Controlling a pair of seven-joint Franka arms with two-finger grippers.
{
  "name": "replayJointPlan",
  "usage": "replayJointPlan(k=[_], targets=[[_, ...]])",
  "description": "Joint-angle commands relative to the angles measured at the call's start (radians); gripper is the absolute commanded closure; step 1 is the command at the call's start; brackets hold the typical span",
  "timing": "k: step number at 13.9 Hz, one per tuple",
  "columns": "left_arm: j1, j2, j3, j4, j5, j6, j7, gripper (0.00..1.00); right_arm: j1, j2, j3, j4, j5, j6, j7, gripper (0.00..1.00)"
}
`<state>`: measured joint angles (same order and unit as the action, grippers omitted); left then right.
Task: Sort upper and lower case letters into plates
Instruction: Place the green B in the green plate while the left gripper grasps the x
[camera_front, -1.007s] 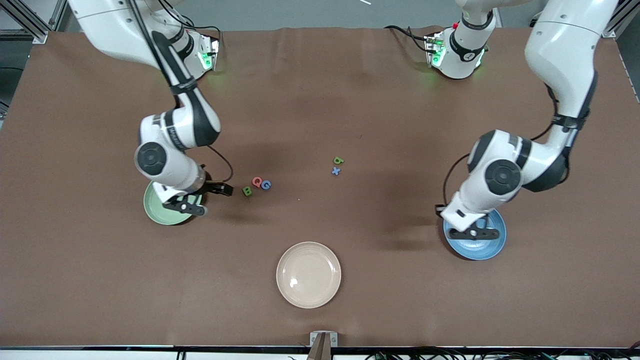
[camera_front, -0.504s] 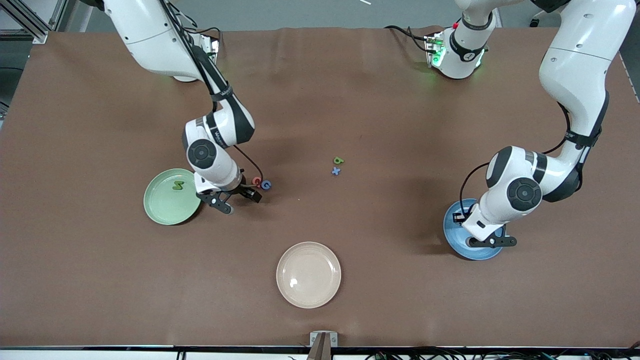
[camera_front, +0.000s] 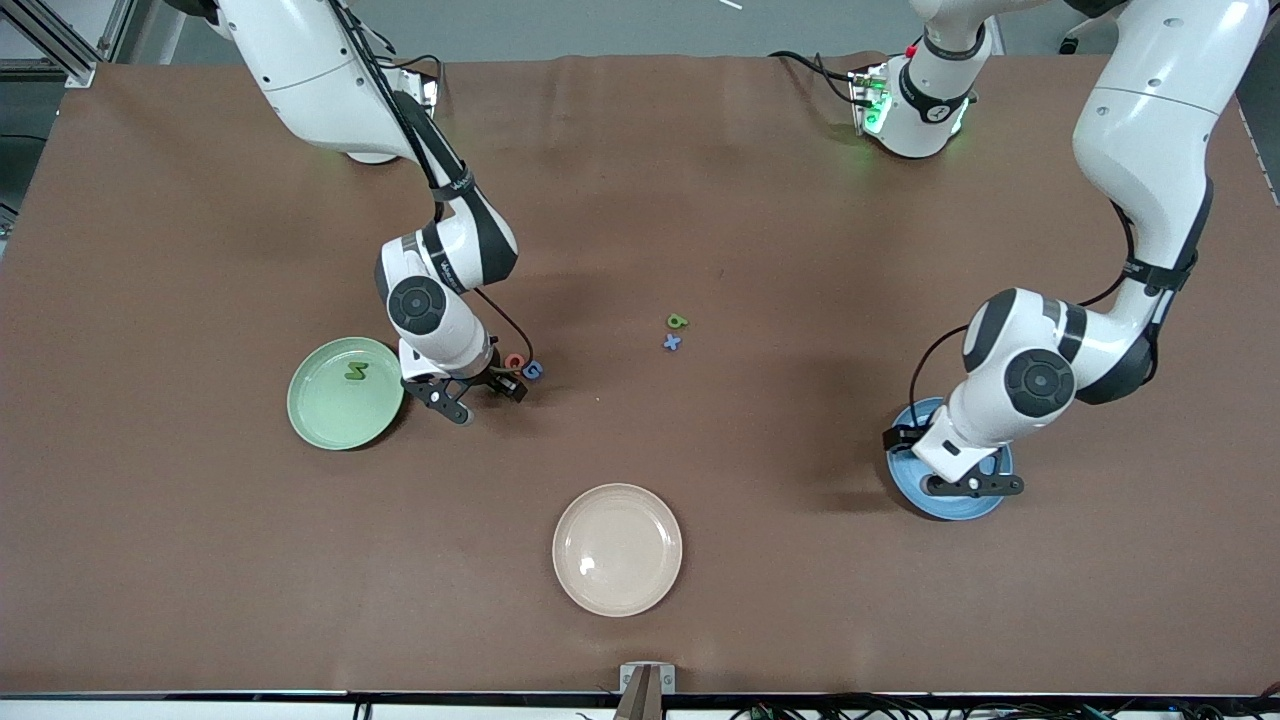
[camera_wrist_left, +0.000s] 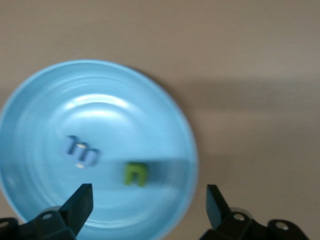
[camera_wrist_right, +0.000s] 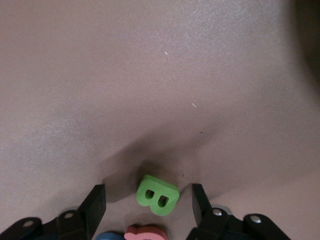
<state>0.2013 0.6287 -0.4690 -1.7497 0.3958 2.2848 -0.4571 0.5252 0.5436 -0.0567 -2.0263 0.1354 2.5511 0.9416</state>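
Observation:
My right gripper (camera_front: 487, 392) is low over the table beside the pale green plate (camera_front: 325, 420), which holds a green N (camera_front: 355, 371). Its fingers stand open on either side of a green B (camera_wrist_right: 157, 195) without touching it. A red Q (camera_front: 514, 361) and a blue G (camera_front: 533, 370) lie close by. My left gripper (camera_front: 975, 487) hangs open over the blue plate (camera_front: 905, 470). Inside the blue plate (camera_wrist_left: 100, 100) lie a blue m (camera_wrist_left: 81, 151) and a small green letter (camera_wrist_left: 135, 173). Another small green letter (camera_front: 677, 320) and a blue x (camera_front: 671, 342) rest mid-table.
A cream-beige plate (camera_front: 617, 549) sits near the table's front edge, nearer the camera than the loose letters. Both arm bases stand along the table's back edge.
My right gripper left the green plate, where the N now lies, and came down around the B. My left gripper opened over the blue plate.

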Motion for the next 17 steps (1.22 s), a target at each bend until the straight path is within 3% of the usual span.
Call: replayJointPlan(k=[1,5,10,13,17], targets=[[-0.034,-0.03,-0.094,-0.014,0.005,-0.053,-0.18,0.0,0.009,-0.011,-0.008,-0.023,-0.01,0.008,0.022,0.28],[-0.215,-0.023,-0.108,-0.013,0.02,-0.053,-0.427,0.0,0.009,-0.013,-0.009,-0.025,-0.011,0.003,0.02,0.44],[-0.38,0.014,-0.108,-0.004,0.018,-0.048,-0.466,0.08,0.006,-0.014,-0.009,-0.025,-0.011,-0.005,0.017,0.95],[-0.43,0.042,-0.105,-0.001,0.02,-0.035,-0.474,0.15,-0.014,-0.046,-0.02,-0.014,-0.011,-0.057,-0.045,0.99],[-0.52,0.104,-0.091,0.038,0.017,-0.019,-0.474,0.2,-0.124,-0.144,-0.054,-0.018,-0.011,-0.196,-0.315,0.99]])
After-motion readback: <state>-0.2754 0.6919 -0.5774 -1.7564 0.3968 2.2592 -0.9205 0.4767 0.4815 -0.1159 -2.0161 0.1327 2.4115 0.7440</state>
